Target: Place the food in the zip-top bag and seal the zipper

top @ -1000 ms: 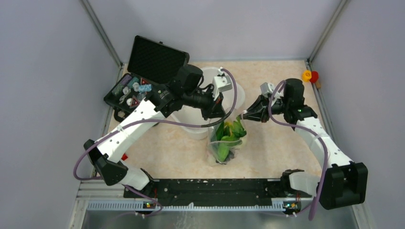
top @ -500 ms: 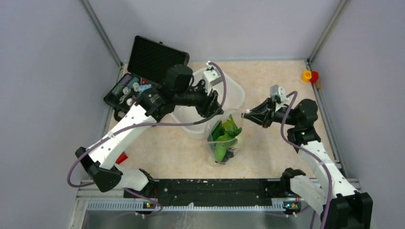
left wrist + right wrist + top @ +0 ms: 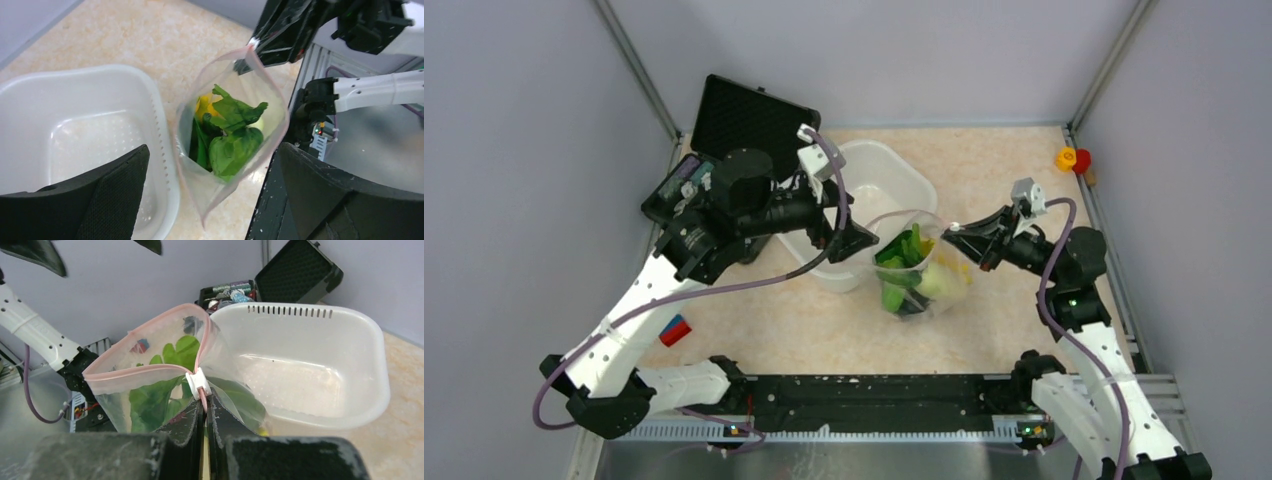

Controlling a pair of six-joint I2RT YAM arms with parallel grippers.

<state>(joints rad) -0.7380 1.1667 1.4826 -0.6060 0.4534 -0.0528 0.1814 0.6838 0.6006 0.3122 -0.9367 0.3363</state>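
Note:
The zip-top bag (image 3: 916, 268) stands in mid-table with its mouth open, and its clear wall (image 3: 270, 107) bulges. The food (image 3: 902, 255) is inside: green leaves (image 3: 234, 145), something yellow and a white piece (image 3: 937, 281). My right gripper (image 3: 955, 236) is shut on the pinkish zipper (image 3: 145, 371) at the bag's corner, just behind the white slider (image 3: 196, 381). My left gripper (image 3: 857, 240) is open. Its fingers (image 3: 115, 187) stand wide on either side of the bag's near corner without touching it.
The translucent white tub (image 3: 894, 175) sits just behind and left of the bag, under my left wrist. An open black case (image 3: 724, 125) with trinkets is at the far left. A red-and-blue block (image 3: 674, 330) lies front left. Yellow and red knobs (image 3: 1072, 158) sit at the right wall.
My left gripper let go of the bag's rim, opened wide and drew back to the left. My right gripper pulled its corner rightwards, and the bag shifted right and leaned.

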